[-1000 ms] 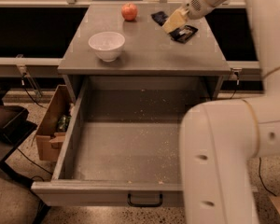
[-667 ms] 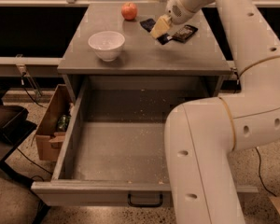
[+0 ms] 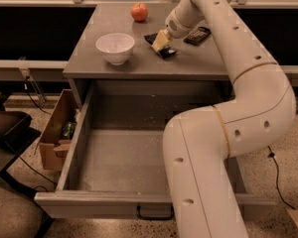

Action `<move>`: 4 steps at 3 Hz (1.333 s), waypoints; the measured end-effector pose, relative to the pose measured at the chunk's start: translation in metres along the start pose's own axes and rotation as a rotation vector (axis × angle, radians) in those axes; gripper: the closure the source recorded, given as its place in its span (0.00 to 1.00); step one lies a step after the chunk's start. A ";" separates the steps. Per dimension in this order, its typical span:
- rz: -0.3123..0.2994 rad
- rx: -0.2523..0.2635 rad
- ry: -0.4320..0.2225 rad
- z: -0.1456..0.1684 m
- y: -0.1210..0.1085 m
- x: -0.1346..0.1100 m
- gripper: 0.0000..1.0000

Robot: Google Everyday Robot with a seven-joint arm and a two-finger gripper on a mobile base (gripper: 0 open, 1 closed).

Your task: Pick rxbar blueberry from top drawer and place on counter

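Observation:
The rxbar blueberry (image 3: 168,51), a flat dark blue bar, lies on the grey counter (image 3: 139,61) near its middle, partly hidden under my gripper (image 3: 160,39). The gripper reaches down from the right and sits right on top of the bar. The top drawer (image 3: 121,157) is pulled wide open below the counter. Its speckled floor holds no objects where I can see it, and its dark handle (image 3: 154,213) is on the front panel. My white arm (image 3: 223,133) hides the drawer's right part.
A white bowl (image 3: 115,47) stands on the counter's left. A red apple (image 3: 139,11) sits at the back. A black wrapped bar (image 3: 197,35) lies right of the gripper. A cardboard box (image 3: 57,138) stands on the floor left of the drawer, beside a dark chair (image 3: 7,128).
My gripper has moved left across the counter with the blue bar, away from the black bar, and now sits lower, towards the counter's middle.

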State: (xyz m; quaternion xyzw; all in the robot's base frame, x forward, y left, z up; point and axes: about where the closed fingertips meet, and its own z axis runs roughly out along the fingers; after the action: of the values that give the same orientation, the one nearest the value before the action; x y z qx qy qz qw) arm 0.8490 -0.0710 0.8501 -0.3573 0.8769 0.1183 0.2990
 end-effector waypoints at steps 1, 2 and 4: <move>0.033 0.045 -0.017 0.007 -0.005 -0.012 1.00; 0.035 0.045 -0.018 0.007 -0.006 -0.012 0.81; 0.035 0.045 -0.018 0.007 -0.006 -0.012 0.27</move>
State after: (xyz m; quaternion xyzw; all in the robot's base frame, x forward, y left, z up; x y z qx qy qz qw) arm 0.8630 -0.0651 0.8516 -0.3342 0.8827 0.1069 0.3126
